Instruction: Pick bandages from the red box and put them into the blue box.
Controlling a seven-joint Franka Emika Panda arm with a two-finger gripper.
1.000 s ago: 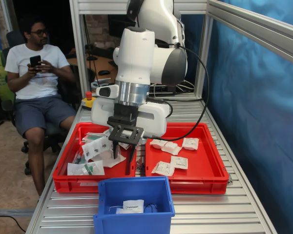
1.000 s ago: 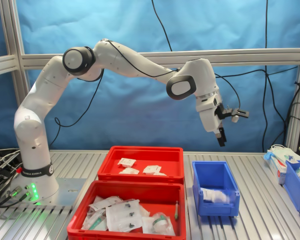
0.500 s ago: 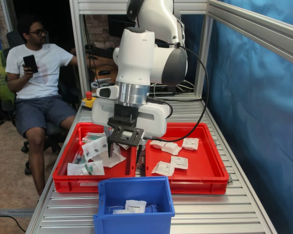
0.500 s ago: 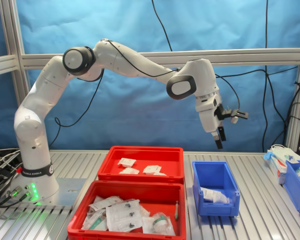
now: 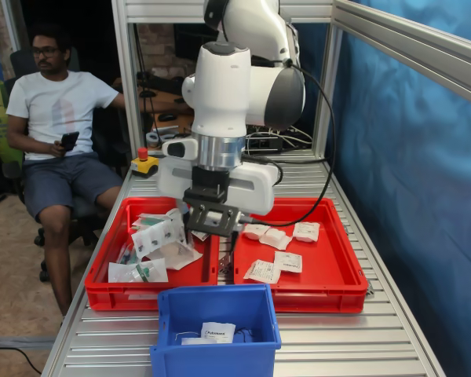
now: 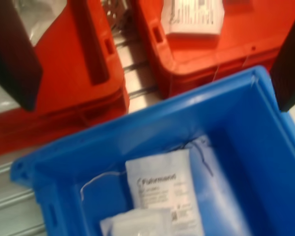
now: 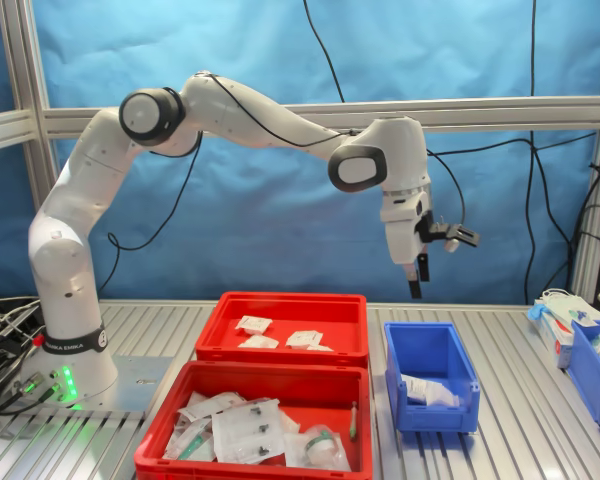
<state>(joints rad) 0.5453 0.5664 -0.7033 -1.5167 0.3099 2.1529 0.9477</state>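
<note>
The gripper [image 7: 416, 283] is held high above the blue box [image 7: 430, 375], fingers spread and empty. Bandages [image 5: 273, 265] are seen in the red box [image 5: 337, 271]; two lie in the blue box.

Both exterior views are evenly and brightly lit, with soft light that seems to come from overhead; shadows under the red trays [image 7: 280, 340] are faint and short. In the first exterior view the white arm [image 5: 224, 86] shows mild glare on its glossy shell, while the room behind the seated man [image 5: 51, 133] falls off into dim, murky tones. The second exterior view is sharp throughout, with the blue backdrop [image 7: 280, 50] showing gentle creases and sheen. The wrist view is the poorest: soft and blurred all over, the dark fingers [image 6: 12, 54] at the edges fully out of focus, the packet [image 6: 162, 189] print only partly legible inside the blue box [image 6: 265, 147].
</note>
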